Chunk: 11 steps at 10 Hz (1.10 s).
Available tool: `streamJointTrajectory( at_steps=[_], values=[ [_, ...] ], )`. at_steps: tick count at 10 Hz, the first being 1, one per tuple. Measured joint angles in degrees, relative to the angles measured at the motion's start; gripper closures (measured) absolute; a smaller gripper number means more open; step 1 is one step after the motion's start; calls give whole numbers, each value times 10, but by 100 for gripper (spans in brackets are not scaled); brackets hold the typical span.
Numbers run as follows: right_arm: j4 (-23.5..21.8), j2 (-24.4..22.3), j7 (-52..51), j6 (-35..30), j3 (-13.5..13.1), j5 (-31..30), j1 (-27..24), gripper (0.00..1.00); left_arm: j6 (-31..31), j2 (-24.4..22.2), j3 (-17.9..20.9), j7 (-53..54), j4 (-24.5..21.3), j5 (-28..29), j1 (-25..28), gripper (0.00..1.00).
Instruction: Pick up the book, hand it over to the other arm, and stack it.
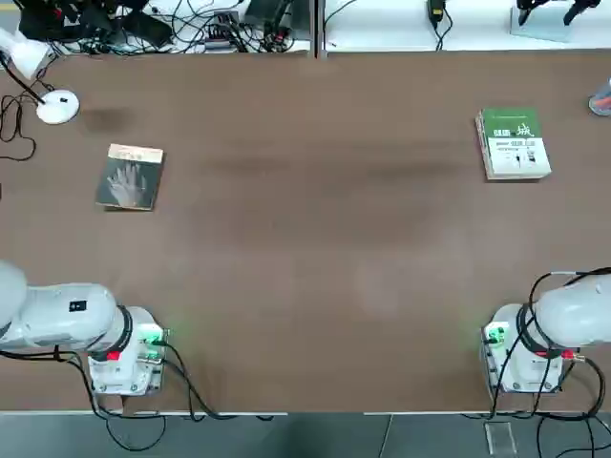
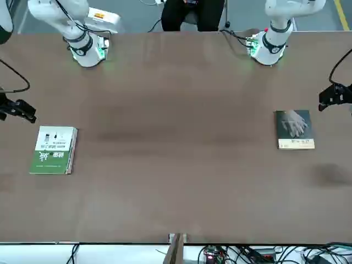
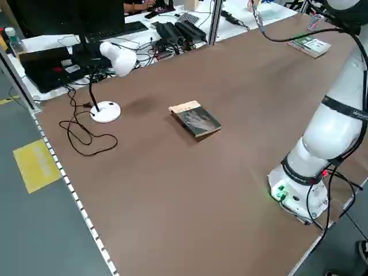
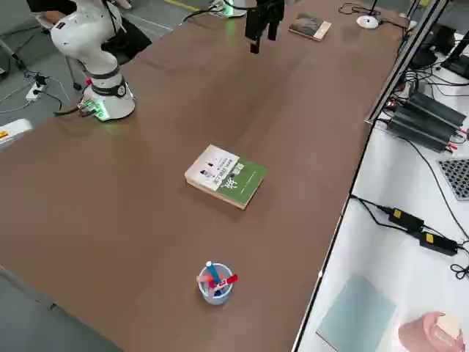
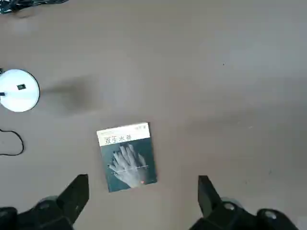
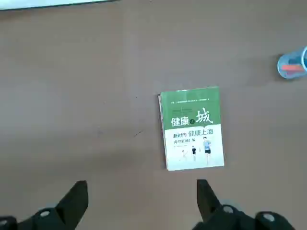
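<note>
The book [image 1: 129, 177], thin and dark grey with a pale hand and a tan strip, lies flat on the left side of the table [image 1: 315, 248]; it also shows from across the table [image 2: 295, 129] and from the side [image 3: 195, 119]. My left gripper [image 5: 141, 194] hangs open high above the book [image 5: 127, 155], touching nothing. Far on the right side lies a thicker green-and-white book [image 1: 513, 143]. Above that green-and-white book [image 6: 192, 128] my right gripper [image 6: 140, 197] hovers open and empty. Both grippers show only at the picture's edges from the front, left gripper [image 2: 334, 96] and right gripper [image 2: 15, 109].
A white desk lamp [image 1: 46, 103] stands at the far left corner, near the book. A cup of pens [image 4: 215, 282] sits at the right edge, beyond the green-and-white book. Cables and equipment [image 1: 172, 24] line the bench behind the table. A seated person [image 2: 192, 14] is behind the arms.
</note>
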Motion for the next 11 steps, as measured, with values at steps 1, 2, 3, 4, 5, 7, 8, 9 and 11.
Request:
streamJointTrajectory(
  at_steps=[1, 2, 3, 4, 5, 7, 8, 9, 11],
  values=[
    [0, 0, 6, 0, 0, 0, 0, 0, 0, 0, 0, 0, 0, 0, 0, 0],
    [0, 0, 13, -1, 0, 0, 0, 0, 0, 0, 0, 0, 0, 0, 0, 0],
    [0, 0, 21, -2, 1, 0, 0, 0, 0, 0, 0, 0, 0, 0, 0, 0],
    [0, 0, 29, -2, 1, 0, 0, 0, 0, 0, 0, 0, 0, 0, 0, 0],
    [0, 0, 35, -3, 1, 0, 1, 0, 0, 0, 0, 1, 0, 0, 0, 0],
    [1, 0, 37, -6, 1, 0, 1, 0, 0, 0, 0, 2, 0, 0, 0, 0],
    [1, 0, 37, -7, 1, 0, 1, 0, 0, 0, 0, 9, 0, 0, 0, 0],
    [2, 0, 38, -7, 1, 0, 1, 0, 0, 1, 0, 23, -1, 0, 0, 0],
    [3, 0, 39, -8, 1, 0, 2, 0, 12, 3, 0, 47, -18, -2, 12, 0]
  ],
)
